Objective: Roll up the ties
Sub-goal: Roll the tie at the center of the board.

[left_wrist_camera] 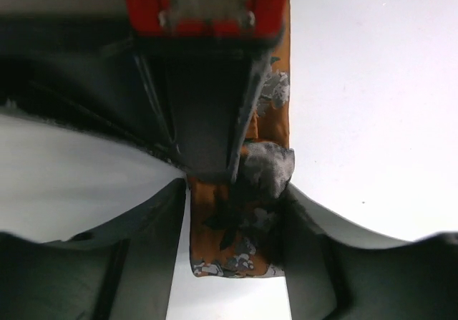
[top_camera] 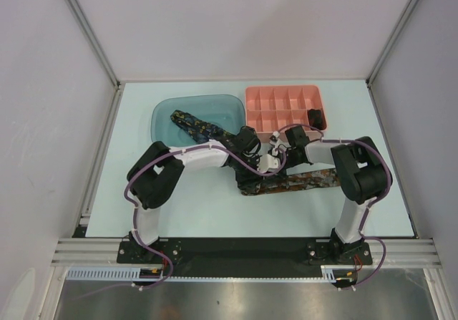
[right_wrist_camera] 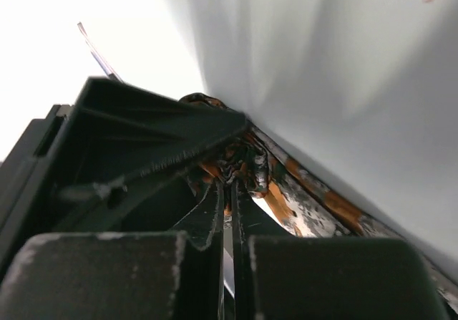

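Observation:
The orange-brown-white flecked tie point(top_camera: 308, 179) lies across the table in front of both arms. My left gripper point(top_camera: 259, 170) stands over its left part. In the left wrist view the left gripper point(left_wrist_camera: 235, 191) is open, its fingers either side of the flat tie end point(left_wrist_camera: 229, 248). My right gripper point(top_camera: 276, 154) meets it from the right. In the right wrist view the right gripper point(right_wrist_camera: 229, 182) is shut on a bunched fold of this tie point(right_wrist_camera: 315, 198). The navy tie point(top_camera: 192, 125) lies in the teal bin point(top_camera: 166, 112).
A pink compartment tray point(top_camera: 286, 91) stands at the back right, with a small dark bundle point(top_camera: 315, 115) in its right front cell. The teal bin is at the back left. White walls enclose the table on three sides.

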You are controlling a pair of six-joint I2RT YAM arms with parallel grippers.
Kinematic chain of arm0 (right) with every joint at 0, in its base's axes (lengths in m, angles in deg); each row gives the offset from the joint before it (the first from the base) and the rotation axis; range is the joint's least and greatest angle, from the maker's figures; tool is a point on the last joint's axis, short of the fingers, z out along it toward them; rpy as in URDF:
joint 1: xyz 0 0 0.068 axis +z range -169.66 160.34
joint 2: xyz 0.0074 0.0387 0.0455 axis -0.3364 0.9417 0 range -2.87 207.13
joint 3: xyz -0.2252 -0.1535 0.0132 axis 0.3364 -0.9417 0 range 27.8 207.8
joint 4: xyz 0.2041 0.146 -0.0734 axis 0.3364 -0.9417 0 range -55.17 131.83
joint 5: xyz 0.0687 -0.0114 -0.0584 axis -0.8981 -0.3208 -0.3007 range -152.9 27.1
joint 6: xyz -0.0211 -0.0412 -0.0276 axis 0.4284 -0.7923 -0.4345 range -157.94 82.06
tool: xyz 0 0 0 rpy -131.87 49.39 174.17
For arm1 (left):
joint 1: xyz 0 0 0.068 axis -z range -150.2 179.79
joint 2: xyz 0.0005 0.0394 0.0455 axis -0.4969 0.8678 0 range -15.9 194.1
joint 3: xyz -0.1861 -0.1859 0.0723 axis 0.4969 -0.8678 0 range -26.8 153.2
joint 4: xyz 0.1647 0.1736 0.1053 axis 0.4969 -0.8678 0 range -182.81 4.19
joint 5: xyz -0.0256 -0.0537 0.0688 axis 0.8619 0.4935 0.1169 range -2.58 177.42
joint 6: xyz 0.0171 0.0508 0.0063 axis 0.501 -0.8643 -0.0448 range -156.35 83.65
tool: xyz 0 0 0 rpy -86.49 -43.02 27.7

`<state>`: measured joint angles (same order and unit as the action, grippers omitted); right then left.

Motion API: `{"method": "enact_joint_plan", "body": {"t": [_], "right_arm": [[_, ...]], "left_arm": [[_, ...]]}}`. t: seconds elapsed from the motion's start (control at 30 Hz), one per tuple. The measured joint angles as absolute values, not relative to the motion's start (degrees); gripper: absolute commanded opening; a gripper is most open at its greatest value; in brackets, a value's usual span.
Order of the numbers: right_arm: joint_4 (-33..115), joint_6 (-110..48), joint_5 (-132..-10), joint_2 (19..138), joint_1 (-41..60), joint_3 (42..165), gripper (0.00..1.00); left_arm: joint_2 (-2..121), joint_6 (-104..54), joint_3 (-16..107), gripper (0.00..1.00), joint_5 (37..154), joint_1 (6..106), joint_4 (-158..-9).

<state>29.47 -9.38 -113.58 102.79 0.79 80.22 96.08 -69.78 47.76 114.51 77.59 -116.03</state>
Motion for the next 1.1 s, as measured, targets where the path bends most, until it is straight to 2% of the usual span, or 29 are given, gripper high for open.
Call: {"method": "enact_joint_plan", "body": {"t": [0.03,0.23,0.4,0.53,0.67,0.77,0.87,0.9,0.97,1.0,1.1], "right_arm": [[29.14,-9.91,-113.55,102.79,0.38,80.22,0.00],[25.40,-14.74,-112.00,102.79,-2.42,80.20,0.00],[23.19,-18.30,-109.42,102.55,-3.40,80.09,0.00],[22.69,-20.05,-107.96,101.63,-3.21,80.09,0.00],[22.25,-20.92,-107.04,101.09,-3.14,79.98,0.00],[22.30,-21.16,-106.63,100.52,-3.16,79.54,0.00],[22.50,-21.16,-106.41,100.17,-3.16,79.19,0.00],[22.54,-21.14,-106.38,100.10,-3.14,79.11,0.00],[22.89,-21.10,-106.32,100.02,-3.12,78.87,0.00],[23.11,-21.01,-106.30,100.02,-3.06,78.71,0.00],[23.94,-20.35,-106.38,99.89,-2.84,78.19,0.00]], "left_arm": [[96.08,-69.74,47.50,0.68,114.33,77.59,-115.53],[91.58,-67.25,40.57,0.84,116.21,75.97,-109.84],[86.18,-64.58,33.90,0.87,118.24,73.72,-105.62],[86.36,-62.59,33.86,0.93,119.97,73.65,-102.61],[88.15,-59.44,34.51,0.92,122.33,73.72,-99.53],[90.38,-56.43,35.24,0.85,123.32,73.85,-97.19],[92.72,-53.61,36.72,0.70,124.02,74.04,-94.61],[93.46,-52.86,37.23,0.61,124.10,74.20,-93.91],[94.36,-51.97,38.23,0.52,124.10,74.53,-93.60],[94.58,-51.84,38.47,0.44,124.06,74.79,-93.65],[94.62,-53.45,39.24,0.33,122.31,75.88,-95.20]]}}
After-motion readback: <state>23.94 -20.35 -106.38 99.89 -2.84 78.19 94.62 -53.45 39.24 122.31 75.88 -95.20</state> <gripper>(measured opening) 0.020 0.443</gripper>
